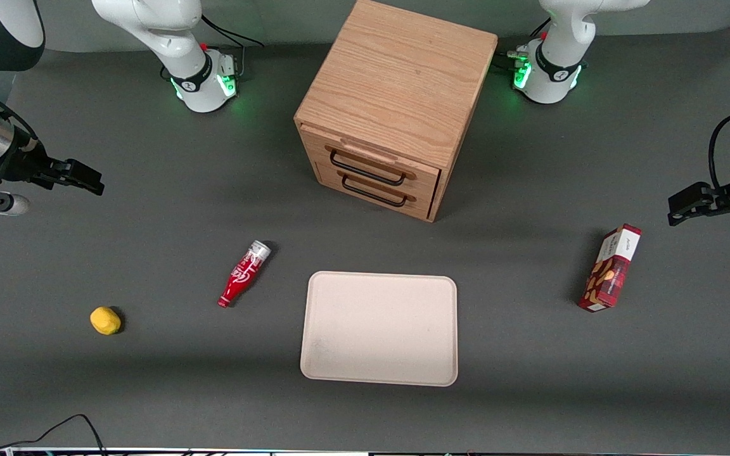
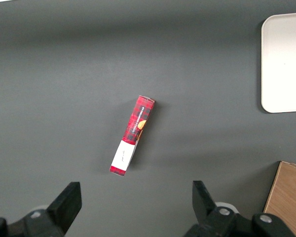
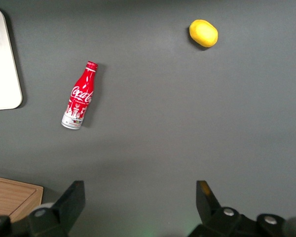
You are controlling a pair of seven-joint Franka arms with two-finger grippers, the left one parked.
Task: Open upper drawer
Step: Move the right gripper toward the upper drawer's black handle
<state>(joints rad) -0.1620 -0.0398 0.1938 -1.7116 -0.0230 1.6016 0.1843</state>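
Grey worktop [image 1: 149, 392] carries everything. Nearest the camera lies a beige tray [image 1: 379, 329], then a yellow lemon [image 1: 105, 320] and a red cola bottle [image 1: 243, 273], both below and ahead of the gripper [image 1: 89, 179], whose fingers [image 3: 71, 203] are spread, holding nothing. Well apart from them sits the wooden cabinet [image 1: 397, 82]; its upper drawer [image 1: 371, 166] is closed above the lower drawer [image 1: 374, 191].

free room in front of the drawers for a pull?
Yes: bare mat between the upper drawer and the tray. Bottle lies off toward the working arm's end. Gripper, jaws open, hangs above bare mat there, farther from camera than the lemon.
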